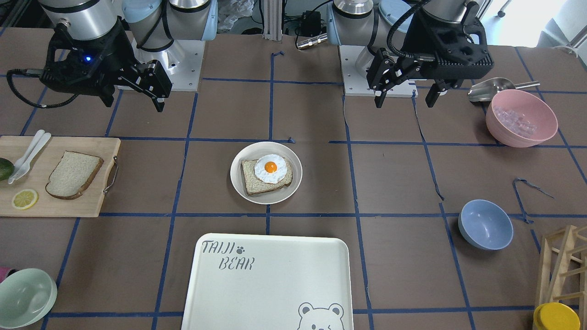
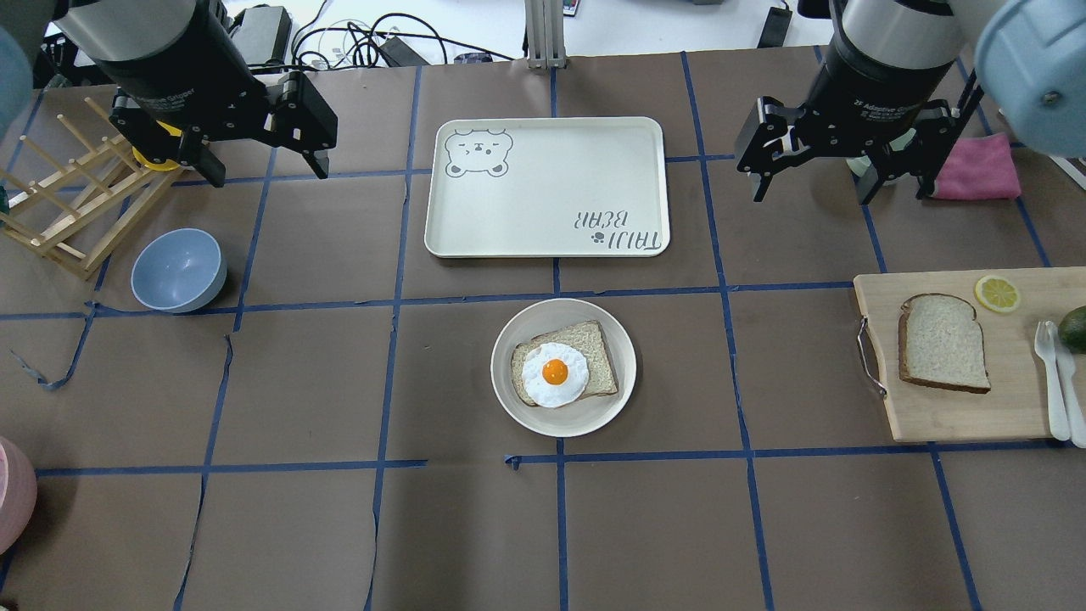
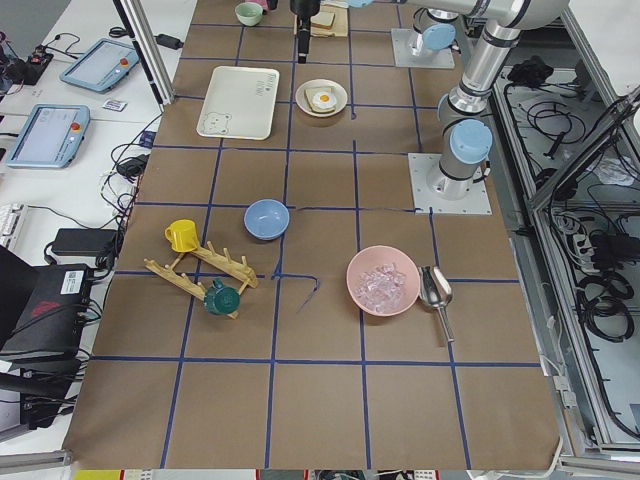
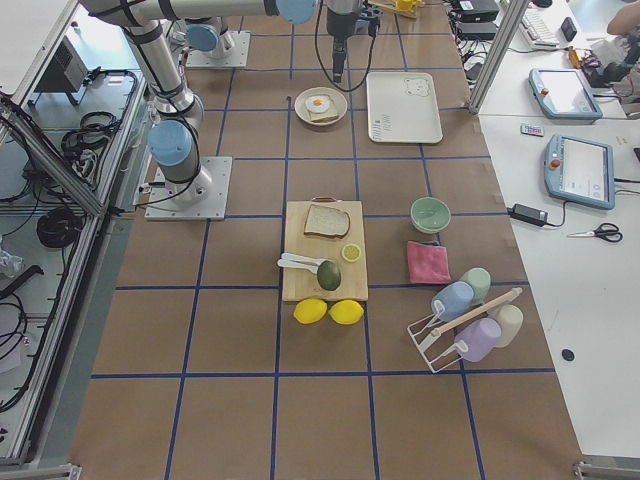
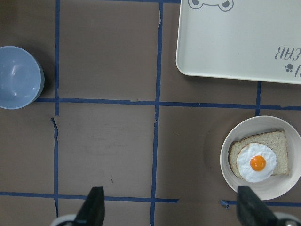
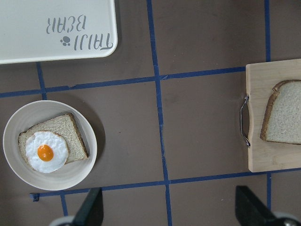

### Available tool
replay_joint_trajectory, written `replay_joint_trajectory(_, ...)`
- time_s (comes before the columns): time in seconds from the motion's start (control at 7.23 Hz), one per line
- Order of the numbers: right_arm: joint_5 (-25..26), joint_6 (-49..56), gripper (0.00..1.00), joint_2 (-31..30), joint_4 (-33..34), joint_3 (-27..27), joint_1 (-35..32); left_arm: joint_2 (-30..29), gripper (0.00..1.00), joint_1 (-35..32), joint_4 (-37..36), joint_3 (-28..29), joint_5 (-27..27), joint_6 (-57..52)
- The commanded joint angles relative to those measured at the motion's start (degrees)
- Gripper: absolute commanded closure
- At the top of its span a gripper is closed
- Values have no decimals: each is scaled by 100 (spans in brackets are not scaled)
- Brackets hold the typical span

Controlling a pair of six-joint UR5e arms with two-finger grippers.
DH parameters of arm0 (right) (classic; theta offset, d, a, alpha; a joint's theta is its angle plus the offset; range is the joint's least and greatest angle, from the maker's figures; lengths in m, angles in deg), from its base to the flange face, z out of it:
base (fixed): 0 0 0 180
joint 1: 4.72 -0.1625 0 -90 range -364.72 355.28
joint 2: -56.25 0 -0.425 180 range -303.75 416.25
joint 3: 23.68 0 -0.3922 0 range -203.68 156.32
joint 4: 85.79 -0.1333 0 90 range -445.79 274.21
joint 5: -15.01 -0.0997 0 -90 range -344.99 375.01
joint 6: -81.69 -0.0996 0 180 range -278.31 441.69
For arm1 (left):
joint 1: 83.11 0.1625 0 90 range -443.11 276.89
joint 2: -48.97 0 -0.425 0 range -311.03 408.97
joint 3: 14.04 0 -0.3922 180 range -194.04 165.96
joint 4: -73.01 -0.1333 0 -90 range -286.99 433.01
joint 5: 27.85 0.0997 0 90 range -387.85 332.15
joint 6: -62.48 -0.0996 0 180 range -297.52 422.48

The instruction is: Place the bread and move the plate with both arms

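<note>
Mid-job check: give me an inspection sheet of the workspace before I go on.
Surface: table under brown paper with a blue tape grid; tape torn in spots.
Job's things: bread lies on the cutting board, untouched; plate at centre holds egg toast; tray beyond it.
Clutter: blue bowl, pink bowl, green bowl, scoop, rack, lemon slice, avocado, cutlery, pink cloth.
Grippers: left gripper and right gripper both open, above the table, holding nothing.
Cables: bundle beyond the table's far edge.
Surroundings: tablets on the side bench.
</note>
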Motion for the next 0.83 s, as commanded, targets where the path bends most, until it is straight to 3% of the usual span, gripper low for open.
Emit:
replay_joint_trajectory(0.0, -29, 0, 0, 0, 7, 3, -9, 0, 0, 0, 0, 0, 0, 0)
replay_joint_trajectory(0.69, -29, 0, 0, -53, -274, -23, -18, 0, 0, 0, 0, 0, 0, 0)
